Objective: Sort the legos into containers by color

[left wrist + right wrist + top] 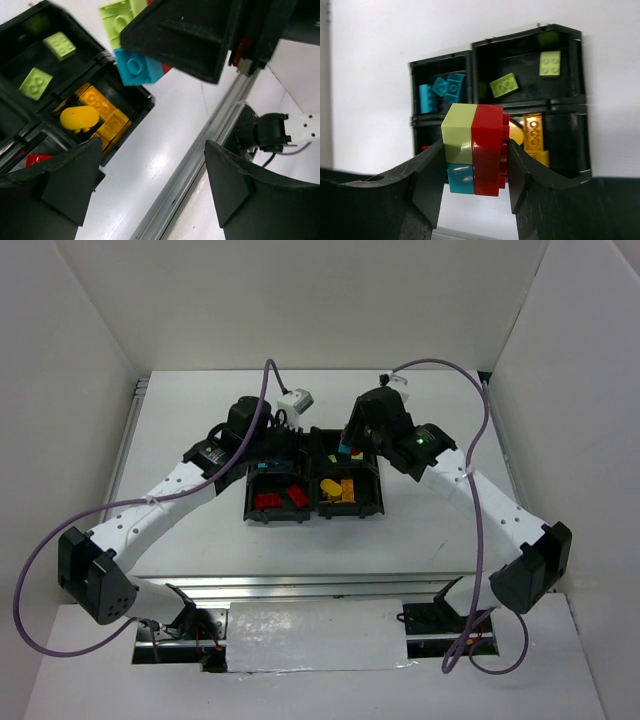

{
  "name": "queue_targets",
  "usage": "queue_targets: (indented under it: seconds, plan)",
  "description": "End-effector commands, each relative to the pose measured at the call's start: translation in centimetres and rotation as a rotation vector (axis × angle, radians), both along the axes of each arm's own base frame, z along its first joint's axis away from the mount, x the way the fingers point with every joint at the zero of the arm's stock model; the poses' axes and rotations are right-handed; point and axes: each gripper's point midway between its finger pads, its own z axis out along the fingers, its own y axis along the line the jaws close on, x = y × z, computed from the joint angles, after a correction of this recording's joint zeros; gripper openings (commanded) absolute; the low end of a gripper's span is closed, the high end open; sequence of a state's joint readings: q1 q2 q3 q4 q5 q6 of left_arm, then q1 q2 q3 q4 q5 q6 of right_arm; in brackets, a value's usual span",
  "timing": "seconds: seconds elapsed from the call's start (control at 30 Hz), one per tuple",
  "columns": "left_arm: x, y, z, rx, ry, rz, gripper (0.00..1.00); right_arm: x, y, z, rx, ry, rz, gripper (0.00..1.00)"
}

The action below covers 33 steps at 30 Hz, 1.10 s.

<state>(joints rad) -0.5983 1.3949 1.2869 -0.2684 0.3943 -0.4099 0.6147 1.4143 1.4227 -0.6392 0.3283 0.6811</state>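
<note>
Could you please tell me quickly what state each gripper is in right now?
Left gripper: open, holding nothing.
Right gripper: closed on a lego clump of lime, red and cyan bricks stuck together.

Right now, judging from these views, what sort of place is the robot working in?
Probably a robot test bench in a lab, not a home: a white table boxed in by plain white walls, a left arm and right arm mounted at a metal rail, and a black tray of toy bricks.
</note>
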Motion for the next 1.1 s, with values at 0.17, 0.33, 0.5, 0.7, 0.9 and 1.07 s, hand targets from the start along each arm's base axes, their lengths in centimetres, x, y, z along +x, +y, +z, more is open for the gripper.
queue_targets:
  seconds: [0.17,0.33,0.5,0.7,0.9,1.07]
  plan:
    - [-0.8,-1.9,3.1,-0.092,-0.125,-0.126,0.93,-2.1,3.1,6.1,0.139,-0.125,0.047,0.0]
    - [0.1,-1.5,3.3,-0.081,-0.141,-0.07,0.9,-3.3,5.1,6.7,0.169,-0.13,0.1,0.0]
    - [1.0,-1.1,3.3,-0.069,-0.151,-0.022,0.8,-4.7,6.9,7.3,0.211,-0.141,0.146,0.0]
    - [1.2,-0.5,3.3,-0.078,-0.155,0.018,0.59,-5.3,7.7,7.8,0.24,-0.145,0.178,0.0]
    - [0.8,1.0,5.6,-0.153,-0.234,0.063,0.79,-5.7,7.4,8.2,0.297,-0.165,0.159,0.0]
    - [0.7,1.9,6.8,-0.207,-0.282,0.099,0.77,-6.7,8.0,8.6,0.37,-0.15,0.194,0.0]
